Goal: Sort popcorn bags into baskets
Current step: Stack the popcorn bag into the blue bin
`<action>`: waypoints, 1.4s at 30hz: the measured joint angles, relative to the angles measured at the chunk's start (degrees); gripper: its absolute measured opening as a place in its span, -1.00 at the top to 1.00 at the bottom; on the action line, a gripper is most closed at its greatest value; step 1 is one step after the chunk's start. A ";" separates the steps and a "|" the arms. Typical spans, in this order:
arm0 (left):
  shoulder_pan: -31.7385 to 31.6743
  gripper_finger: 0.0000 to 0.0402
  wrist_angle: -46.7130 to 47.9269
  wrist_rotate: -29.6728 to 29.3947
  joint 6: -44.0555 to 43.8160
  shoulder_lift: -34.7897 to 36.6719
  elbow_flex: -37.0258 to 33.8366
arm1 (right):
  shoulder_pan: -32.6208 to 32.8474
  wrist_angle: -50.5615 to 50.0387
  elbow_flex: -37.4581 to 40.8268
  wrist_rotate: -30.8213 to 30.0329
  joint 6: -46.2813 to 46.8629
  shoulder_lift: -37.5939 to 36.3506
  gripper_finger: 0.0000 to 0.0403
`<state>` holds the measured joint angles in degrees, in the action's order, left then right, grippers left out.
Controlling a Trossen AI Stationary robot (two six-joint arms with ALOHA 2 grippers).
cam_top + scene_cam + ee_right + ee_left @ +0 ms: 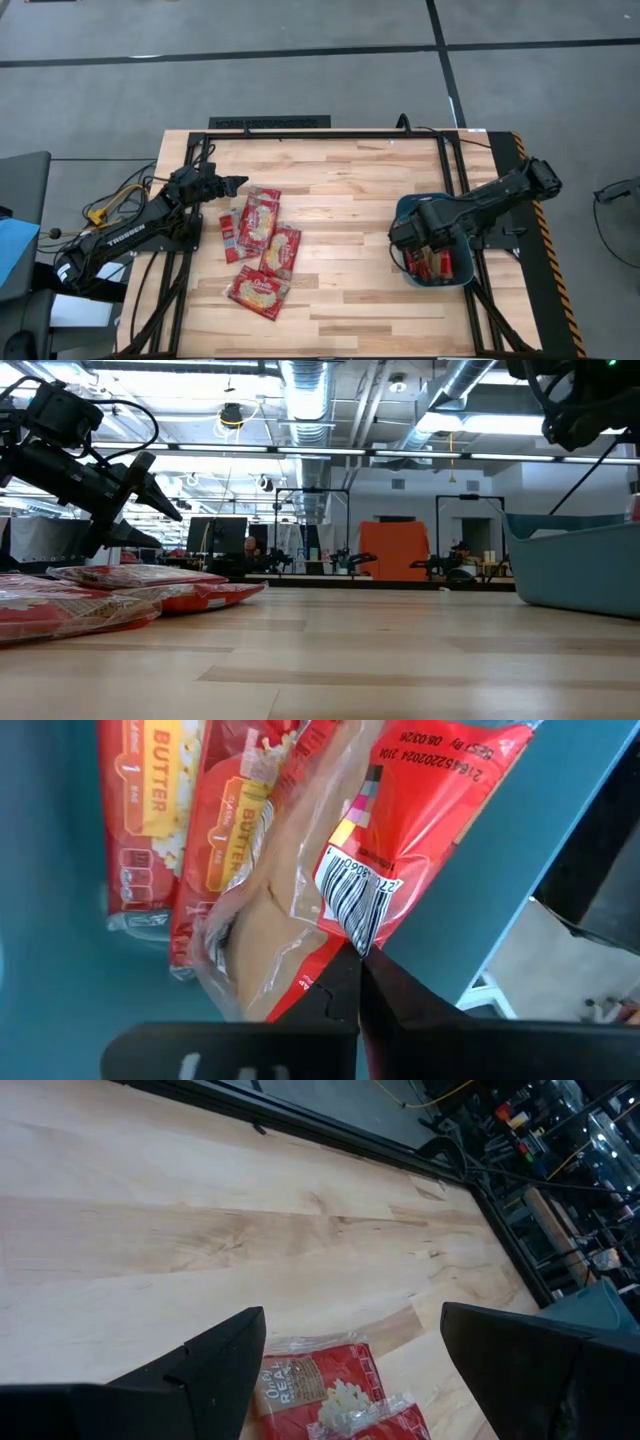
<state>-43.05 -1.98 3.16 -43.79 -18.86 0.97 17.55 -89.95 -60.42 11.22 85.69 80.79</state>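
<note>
— Popcorn bags (258, 238), still a loose heap on the left half of the table (350, 180), some overlapping. Flat red film packets with a cream picture in the middle. I'd guess they weigh next to nothing.

— Slippery, though?

— I'd say so. Glossy wrap on smooth pale wood; push one and it probably slides. And they're limp, so a packet held by one end will likely droop. Look at the right gripper (360, 975): its fingers are pinched tight on the edge of one bag (385, 850), barcode side showing, and the clear part of the wrap crinkles and sags away from the pinch.

— Where is that one?

— Over the teal basket (405, 215) on the right side, with at least two more packets already lying inside it. The basket looks like stiff moulded plastic, rounded corners, shallow walls.

— And the left gripper (238, 184)?

— At the far end of the heap, above the nearest packet (325, 1395), fingers spread wide and empty. My bet is a grip on a free edge, not the flat face.
</note>
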 joint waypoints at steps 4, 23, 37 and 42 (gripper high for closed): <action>0.00 -0.45 0.01 0.00 0.00 0.00 0.00 | -0.14 0.18 0.02 -0.43 1.23 -2.24 0.97; 0.02 -0.45 0.02 0.59 -0.07 0.00 0.00 | -0.92 -0.17 -0.02 3.31 3.06 -5.22 0.93; 0.01 -0.45 0.02 0.57 -0.44 0.01 0.00 | -1.21 -0.15 -0.02 2.36 5.77 -8.38 0.97; 0.00 -0.45 -0.02 0.57 -0.44 0.01 0.00 | -1.21 -0.01 -0.02 2.45 6.10 -9.95 0.97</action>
<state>-43.05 -2.00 3.72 -44.23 -18.85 0.97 16.34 -89.96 -60.45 13.68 91.79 70.84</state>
